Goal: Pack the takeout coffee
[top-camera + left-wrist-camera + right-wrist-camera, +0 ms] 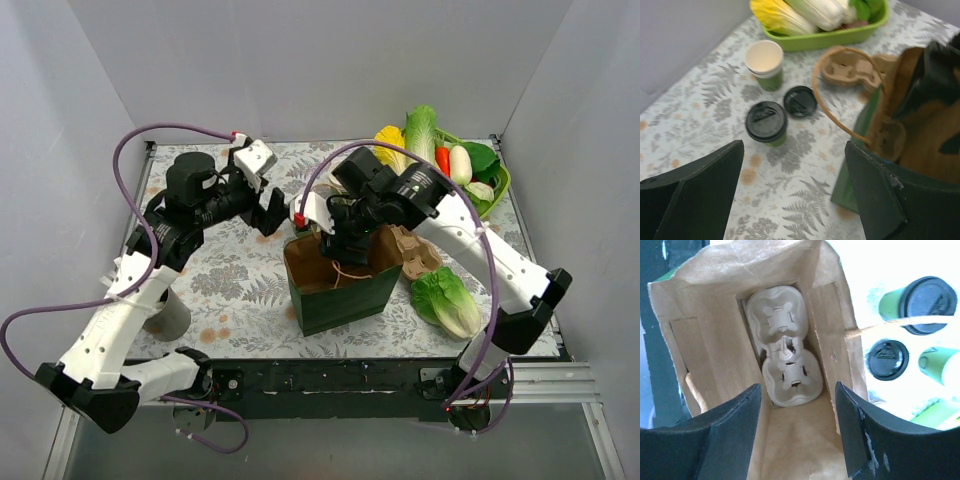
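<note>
In the left wrist view an open paper cup (765, 62), cream over dark green, stands on the fern-print table. A second green cup with a black lid on it (766, 122) stands nearer, and a loose black lid (800, 101) lies flat beside it. My left gripper (794, 150) is open and empty, high over the table just short of the lidded cup. My right gripper (797, 390) is open and empty above the mouth of the green paper bag (335, 285). A pulp cup tray (787, 347) lies at the bag's bottom. The lidded cup (917, 297) and the loose lid (887, 359) show outside the bag.
A second pulp tray (415, 255) lies right of the bag. A green basket (495, 190) of vegetables is at the back right. A lettuce (447, 300) lies at the front right. A grey cup (168, 312) stands at the front left under the left arm.
</note>
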Robot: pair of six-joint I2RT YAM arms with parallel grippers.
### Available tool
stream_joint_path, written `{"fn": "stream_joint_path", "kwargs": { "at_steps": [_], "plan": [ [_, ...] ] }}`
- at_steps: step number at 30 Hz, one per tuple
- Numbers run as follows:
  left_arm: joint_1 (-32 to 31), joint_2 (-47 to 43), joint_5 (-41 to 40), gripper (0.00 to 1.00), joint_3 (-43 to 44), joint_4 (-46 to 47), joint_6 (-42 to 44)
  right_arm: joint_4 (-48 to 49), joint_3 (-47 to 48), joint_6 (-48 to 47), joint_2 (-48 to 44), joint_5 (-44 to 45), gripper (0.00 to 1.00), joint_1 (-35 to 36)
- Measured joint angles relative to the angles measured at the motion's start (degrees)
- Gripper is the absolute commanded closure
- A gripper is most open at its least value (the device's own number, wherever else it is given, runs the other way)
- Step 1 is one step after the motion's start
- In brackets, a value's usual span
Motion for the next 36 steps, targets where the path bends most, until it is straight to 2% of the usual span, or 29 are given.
{"fn": "stream_joint_path", "kwargs": {
  "at_steps": [2, 7, 13, 16, 20, 21, 24, 25, 30, 36],
  "plan": [
    [0.0, 0.1, 4.2, 0.17, -1.0, -2.1, -0.3, 1.3, -0.1, 0.0, -2.2, 1.0, 0.27, 0.0],
    [0.0, 2.6, 13.7, 0.18, -2.4, -3.9, -2.2, 8.7, -3.8, 0.6, -10.0, 4.7, 0.28, -0.7],
    [0.0, 12.0, 20.3, 0.22, -1.4, -5.3, -2.6, 16.9, -4.9, 1.6, -16.0, 9.1, 0.31, -2.1],
    [0.0, 15.7, 22.3, 0.33, -1.3, -6.5, -2.1, 21.9, -7.0, 3.0, -17.9, 11.7, 0.33, -3.2],
    [0.0, 17.8, 23.9, 0.57, -1.3, -6.9, -2.1, 25.7, -8.4, 6.0, -18.4, 13.6, 0.35, -7.7],
    [0.0, 17.9, 24.4, 0.71, -1.3, -6.9, -2.1, 26.4, -8.5, 6.9, -18.4, 14.1, 0.35, -9.5],
    [0.0, 18.0, 26.4, 0.90, -1.0, -7.2, -2.0, 28.4, -9.1, 9.1, -18.6, 14.8, 0.35, -14.1],
    [0.0, 17.9, 26.8, 1.00, -0.6, -7.9, -1.7, 28.7, -9.3, 9.9, -18.6, 14.9, 0.35, -15.6],
    [0.0, 16.7, 26.6, 1.00, 2.2, -12.8, 2.2, 30.2, -10.2, 12.9, -18.5, 14.6, 0.35, -19.2],
    [0.0, 7.0, 17.2, 1.00, 2.2, -18.4, 8.2, 32.9, -12.0, 15.0, -18.3, 12.6, 0.35, -20.0]
  ]
}}
